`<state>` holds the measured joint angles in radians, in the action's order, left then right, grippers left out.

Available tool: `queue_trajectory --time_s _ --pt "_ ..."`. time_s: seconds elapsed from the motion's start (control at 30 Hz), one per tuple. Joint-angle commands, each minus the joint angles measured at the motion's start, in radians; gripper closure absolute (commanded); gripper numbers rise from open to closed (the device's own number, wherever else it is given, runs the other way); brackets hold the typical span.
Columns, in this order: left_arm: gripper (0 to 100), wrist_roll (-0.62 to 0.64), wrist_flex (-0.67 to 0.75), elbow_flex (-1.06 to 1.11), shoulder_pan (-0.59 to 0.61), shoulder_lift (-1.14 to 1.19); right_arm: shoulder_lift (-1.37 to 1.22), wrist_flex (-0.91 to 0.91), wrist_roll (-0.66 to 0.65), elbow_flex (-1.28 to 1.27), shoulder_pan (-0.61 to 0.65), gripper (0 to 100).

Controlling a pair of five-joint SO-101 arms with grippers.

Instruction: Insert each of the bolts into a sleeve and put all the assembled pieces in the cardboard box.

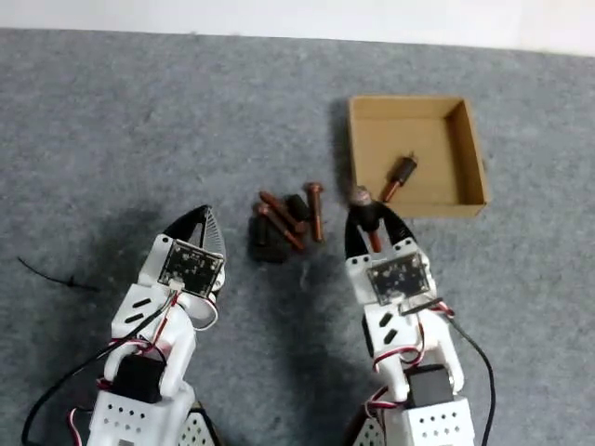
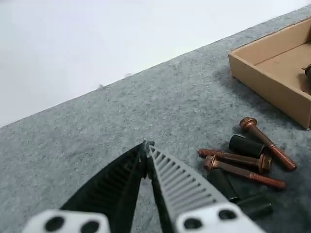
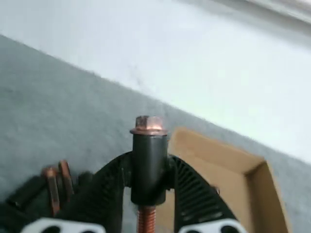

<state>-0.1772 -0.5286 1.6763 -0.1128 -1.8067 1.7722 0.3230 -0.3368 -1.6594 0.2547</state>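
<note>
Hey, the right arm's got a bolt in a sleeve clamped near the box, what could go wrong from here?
The right gripper clamps just the sleeve, so the bolt might slide out if tipped. It sits at the near corner of the box, not over it; releasing here could miss.

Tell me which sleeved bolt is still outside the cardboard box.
The sleeved bolt held in the right gripper, short of the cardboard box. The other sleeved one lies inside the box; the pile's bolts are bare.
</note>
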Motion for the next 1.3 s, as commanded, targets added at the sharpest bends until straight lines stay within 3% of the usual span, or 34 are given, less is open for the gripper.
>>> queue_trajectory --time_s 0.0,0.27,0.5,0.6,0.83,1.1,1.27 --pt "99 0.011 0.008 0.021 0.008 -0.004 -0.160 -0.004 0.011 0.113 -0.018 99.4" --pt "99 0.011 0.006 0.021 0.008 -0.004 -0.892 -0.165 0.031 0.576 -0.082 99.4" --pt "99 0.011 0.008 0.021 0.010 -0.004 -1.515 -0.160 0.425 1.063 -0.205 99.4" --pt "99 0.011 0.008 0.021 0.010 -0.004 -1.698 -0.160 0.508 1.201 -0.220 99.4" --pt "99 0.011 0.008 0.021 0.010 -0.004 -1.977 -0.160 0.532 1.345 -0.232 99.4" --pt "99 0.011 0.008 0.021 0.010 -0.004 -2.040 -0.160 0.531 1.351 -0.243 98.5" --pt "99 0.009 0.008 0.021 0.010 -0.004 -2.040 -0.160 0.531 1.349 -0.229 82.7"
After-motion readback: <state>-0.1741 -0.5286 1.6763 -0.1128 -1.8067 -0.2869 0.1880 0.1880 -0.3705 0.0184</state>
